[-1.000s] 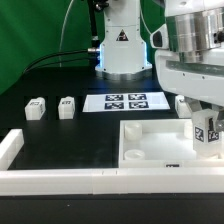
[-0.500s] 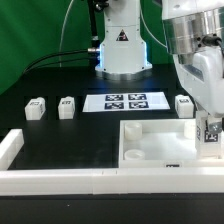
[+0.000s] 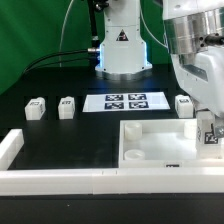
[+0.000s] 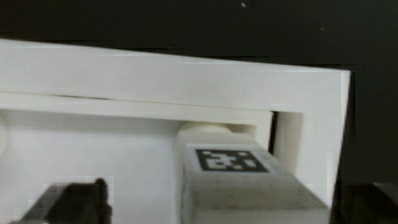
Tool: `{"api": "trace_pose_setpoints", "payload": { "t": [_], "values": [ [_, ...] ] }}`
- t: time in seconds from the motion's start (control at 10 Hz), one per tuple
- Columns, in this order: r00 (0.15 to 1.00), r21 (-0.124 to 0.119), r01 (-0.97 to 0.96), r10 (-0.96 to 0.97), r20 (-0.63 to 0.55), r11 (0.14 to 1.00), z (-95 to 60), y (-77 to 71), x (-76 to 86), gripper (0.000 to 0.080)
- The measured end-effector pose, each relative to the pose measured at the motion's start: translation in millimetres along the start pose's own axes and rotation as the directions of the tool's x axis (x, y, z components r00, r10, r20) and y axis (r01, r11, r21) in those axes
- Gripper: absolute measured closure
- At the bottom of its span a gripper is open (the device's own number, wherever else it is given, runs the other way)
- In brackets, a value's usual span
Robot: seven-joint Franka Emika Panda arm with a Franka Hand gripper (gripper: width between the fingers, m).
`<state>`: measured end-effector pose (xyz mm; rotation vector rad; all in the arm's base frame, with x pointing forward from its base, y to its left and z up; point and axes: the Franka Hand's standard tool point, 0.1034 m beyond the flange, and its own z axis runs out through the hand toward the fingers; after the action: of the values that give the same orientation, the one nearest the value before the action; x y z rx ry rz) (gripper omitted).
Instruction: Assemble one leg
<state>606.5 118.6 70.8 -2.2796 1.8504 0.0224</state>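
One leg (image 3: 210,137), a small white block with a marker tag, stands in the corner of the white tray (image 3: 150,150) at the exterior view's right. My gripper (image 3: 209,126) is directly over it. In the wrist view the leg (image 4: 228,165) sits against the tray's corner wall (image 4: 311,110) between my gripper's (image 4: 222,208) fingers. One dark finger (image 4: 80,202) stands clearly apart from the leg, so the jaws are open. The other finger is hard to pick out against the dark table. Three more legs lie on the table (image 3: 36,107) (image 3: 67,106) (image 3: 185,104).
The marker board (image 3: 127,101) lies flat behind the tray. A white L-shaped fence (image 3: 60,181) runs along the front and the exterior view's left. The robot base (image 3: 122,45) stands at the back.
The gripper has turned a little and opened wider, and the leg is still in the tray's corner. The other legs have not moved.
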Motion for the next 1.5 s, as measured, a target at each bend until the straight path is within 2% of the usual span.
{"api": "trace_pose_setpoints", "payload": {
  "t": [0.3,0.6,1.0,1.1,1.2,1.3,1.5],
  "values": [
    [0.945,-0.003,0.327,-0.327,-0.001,0.945,0.3,-0.1,1.2,0.0151],
    [0.808,-0.007,0.590,-0.590,-0.001,0.808,0.9,0.3,0.2,0.0151],
    [0.474,-0.044,0.879,-0.880,-0.007,0.474,0.8,-0.4,-1.2,0.0151],
    [0.360,-0.058,0.931,-0.933,-0.005,0.360,0.7,-0.7,-1.4,0.0151],
    [0.284,-0.070,0.956,-0.959,-0.002,0.283,1.2,-0.7,-3.0,0.0151],
    [0.162,-0.089,0.983,-0.987,0.006,0.160,2.2,-0.8,-5.4,0.0151],
    [0.061,-0.094,0.994,-0.998,0.015,0.060,4.4,0.4,-2.9,0.0151]
  ]
}}
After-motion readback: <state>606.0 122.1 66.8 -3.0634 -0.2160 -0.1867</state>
